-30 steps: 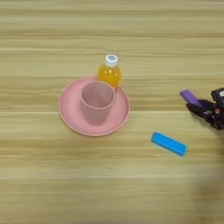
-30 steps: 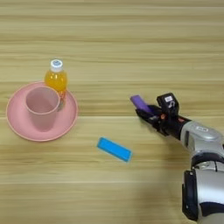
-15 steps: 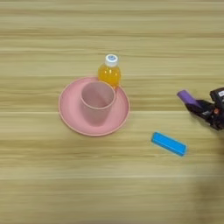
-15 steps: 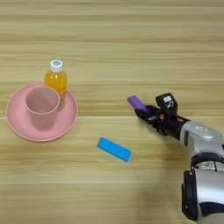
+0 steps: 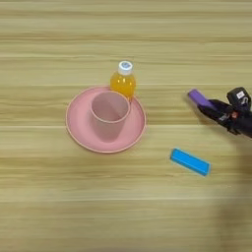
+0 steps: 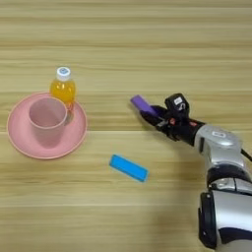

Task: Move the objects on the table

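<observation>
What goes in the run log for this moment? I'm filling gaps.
right gripper: shut on purple bar | blue bar: on table | juice bottle: upright on pink plate

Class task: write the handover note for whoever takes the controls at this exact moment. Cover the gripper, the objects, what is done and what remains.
Right gripper: shut on the purple bar, which sticks out up and to the left of the fingertips.
Blue bar: flat on the table, nearer the camera, untouched.
Juice bottle: upright behind the pink cup, which stands on the pink plate at left.
Done: purple bar gripped.
Left: place it; blue bar and bottle not yet handled.
</observation>
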